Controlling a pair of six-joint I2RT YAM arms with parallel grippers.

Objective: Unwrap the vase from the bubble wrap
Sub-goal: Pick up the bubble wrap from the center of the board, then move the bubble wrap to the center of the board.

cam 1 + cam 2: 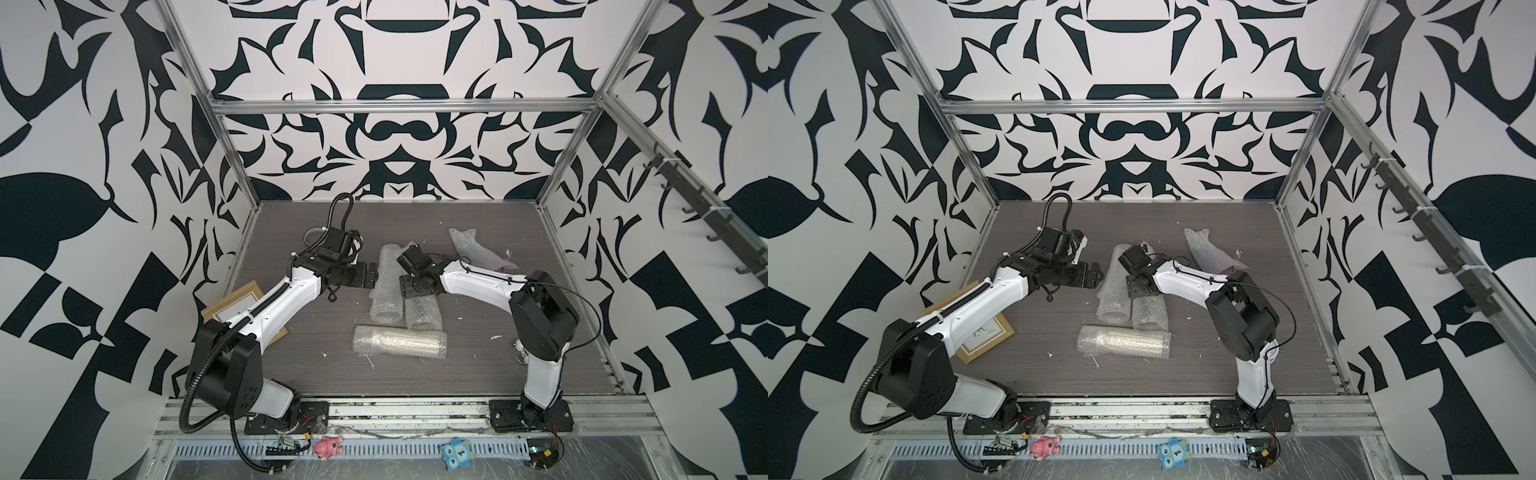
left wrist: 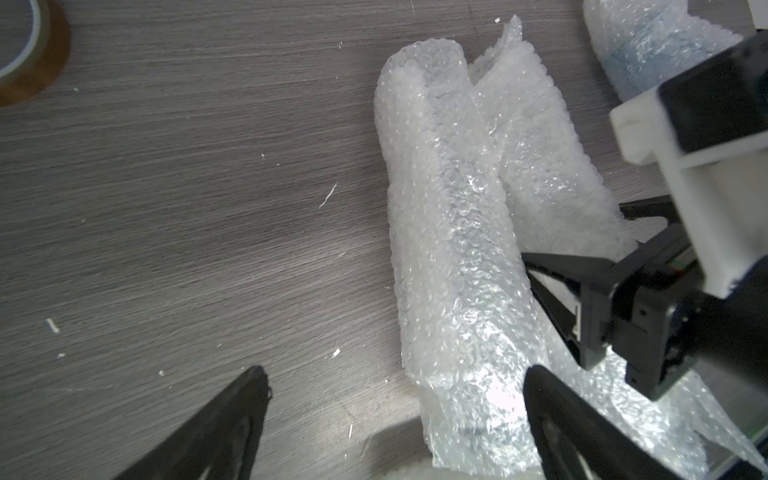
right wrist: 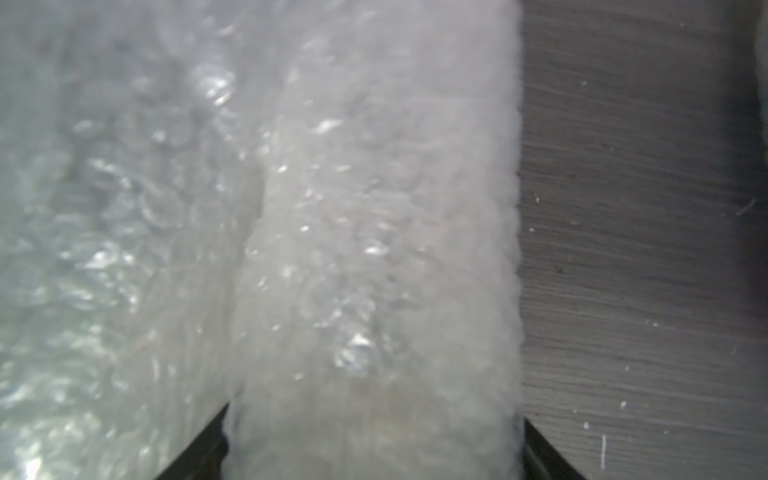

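Top views both show a grey wood-grain desk carrying four bundles of clear, whitish bubble wrap. Two rolled tubes lie side by side, touching, at mid-desk: the first roll and the second roll. A third roll, with a silvery cylinder showing through it, lies crosswise just in front of their near ends. A crumpled fourth bundle, with something purplish inside, lies apart toward the back right.

Over the second roll sits the right claw, one black finger at each side of the tube. In the right wrist view the tube fills the gap and meets both fingers; whether they press it cannot be told.

Beside the first roll hangs the left claw, spread wide and holding nothing. In the left wrist view that roll's near end lies inside the gap, close to one finger.

A gold-framed picture lies under the left forearm at the desk's left edge. A brown tape roll shows at the corner of the left wrist view.
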